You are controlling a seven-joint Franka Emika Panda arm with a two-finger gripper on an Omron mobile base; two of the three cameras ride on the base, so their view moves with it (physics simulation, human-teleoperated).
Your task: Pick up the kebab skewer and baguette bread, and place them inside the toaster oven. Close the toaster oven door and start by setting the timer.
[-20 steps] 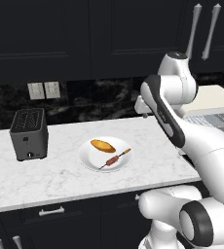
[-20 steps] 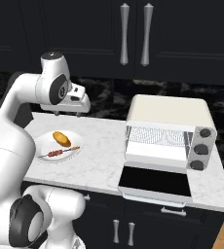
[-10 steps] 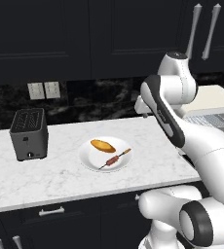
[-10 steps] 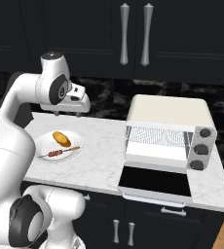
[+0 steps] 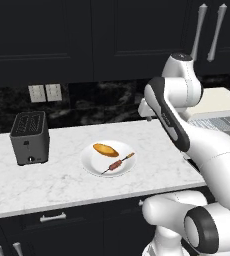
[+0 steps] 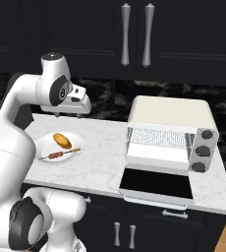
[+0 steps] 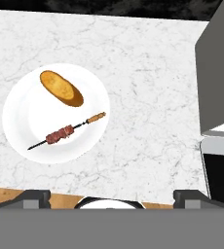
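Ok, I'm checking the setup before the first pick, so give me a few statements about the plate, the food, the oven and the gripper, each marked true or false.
1. The thin reddish-brown kebab skewer and the golden oval baguette bread both lie on the round white plate. True.
2. The cream-beige boxy toaster oven has its dark glass toaster oven door shut. False: the door is folded down open, showing the wire rack.
3. The two-finger gripper hangs open above the marble counter, holding nothing. True.
4. The small dark grey slot toaster stands on the plate. False: it stands on the counter, apart from the plate.
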